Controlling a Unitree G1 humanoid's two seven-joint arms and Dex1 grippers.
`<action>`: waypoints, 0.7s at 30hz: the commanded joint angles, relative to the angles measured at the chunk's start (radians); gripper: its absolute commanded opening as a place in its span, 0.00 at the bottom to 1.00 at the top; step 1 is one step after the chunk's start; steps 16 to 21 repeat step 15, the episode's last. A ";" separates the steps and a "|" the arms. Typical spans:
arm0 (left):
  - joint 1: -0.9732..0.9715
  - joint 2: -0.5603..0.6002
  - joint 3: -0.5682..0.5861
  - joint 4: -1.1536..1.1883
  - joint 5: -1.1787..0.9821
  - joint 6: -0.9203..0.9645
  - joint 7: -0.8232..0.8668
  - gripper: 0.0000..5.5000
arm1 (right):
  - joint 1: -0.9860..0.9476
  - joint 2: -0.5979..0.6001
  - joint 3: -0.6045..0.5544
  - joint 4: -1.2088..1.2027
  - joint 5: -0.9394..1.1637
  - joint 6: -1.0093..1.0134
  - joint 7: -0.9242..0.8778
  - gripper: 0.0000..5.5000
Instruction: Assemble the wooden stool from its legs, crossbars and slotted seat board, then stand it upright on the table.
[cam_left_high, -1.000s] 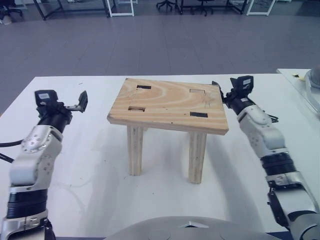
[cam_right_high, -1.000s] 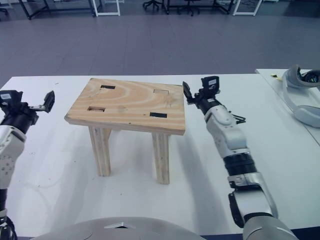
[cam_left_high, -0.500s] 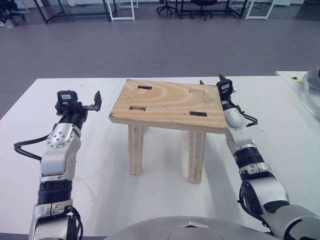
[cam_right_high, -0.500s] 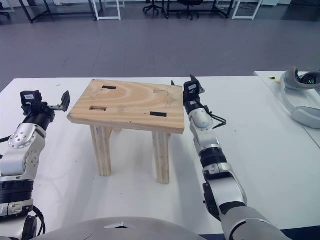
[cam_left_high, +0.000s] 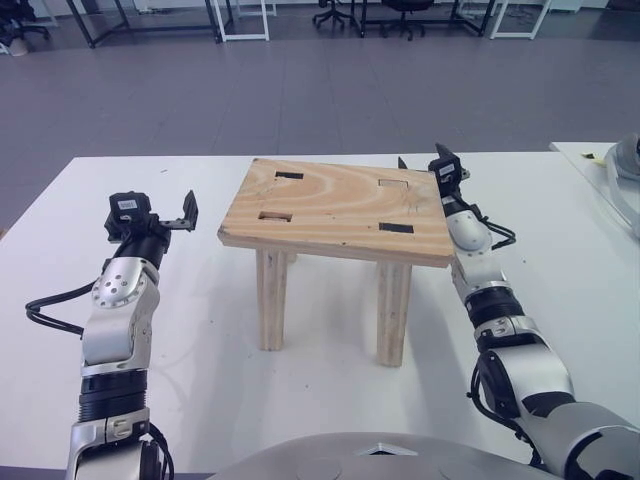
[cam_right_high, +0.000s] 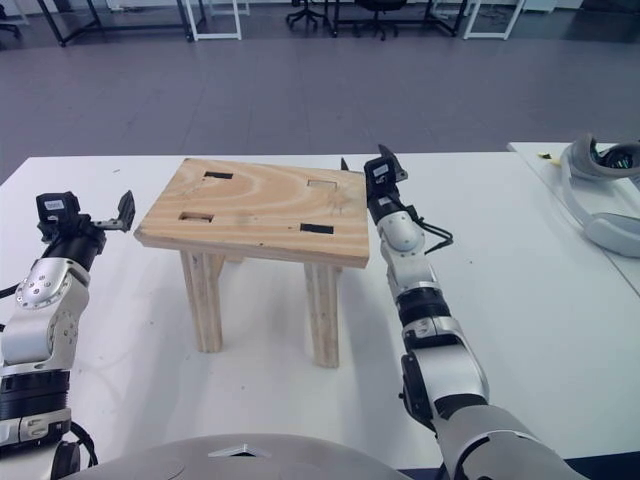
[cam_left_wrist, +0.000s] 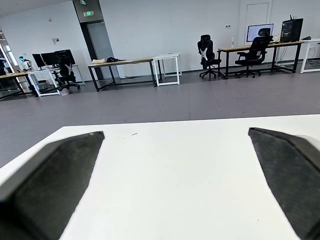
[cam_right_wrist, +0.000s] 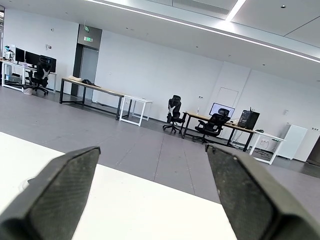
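You've got both head eyes looking down over the same table (cam_left_high: 200, 400); left wrist camera skims low past the left hand (cam_left_wrist: 174, 134), right tilts up past the right hand (cam_right_wrist: 152, 149).

A smooth grey floor (cam_left_high: 330, 90) runs off toward twelve o'clock, where plain white walls (cam_right_wrist: 150, 65) close the hall. Around eleven o'clock there is a dark doorway (cam_left_wrist: 95, 35) under a small green sign (cam_left_wrist: 88, 13). A long black-framed desk (cam_left_wrist: 120, 62) and a small white-legged table (cam_left_wrist: 167, 56) stand just beside it. Toward one o'clock, black swivel office chairs (cam_left_wrist: 206, 47) sit near lit computer monitors (cam_left_wrist: 260, 32). Long white strip lights (cam_right_wrist: 236, 7) cross the pale ceiling (cam_right_wrist: 300, 20).
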 joint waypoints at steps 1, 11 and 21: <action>0.008 -0.012 0.010 0.006 0.025 0.004 -0.001 0.97 | -0.045 0.007 -0.013 0.032 -0.009 -0.016 0.015 0.72; -0.017 -0.030 0.017 0.047 0.055 -0.027 -0.009 0.97 | -0.092 0.008 -0.036 0.096 -0.018 -0.041 0.022 0.72; -0.018 -0.025 0.022 0.054 0.056 -0.032 -0.014 0.97 | -0.095 0.015 -0.041 0.118 -0.023 -0.055 0.020 0.72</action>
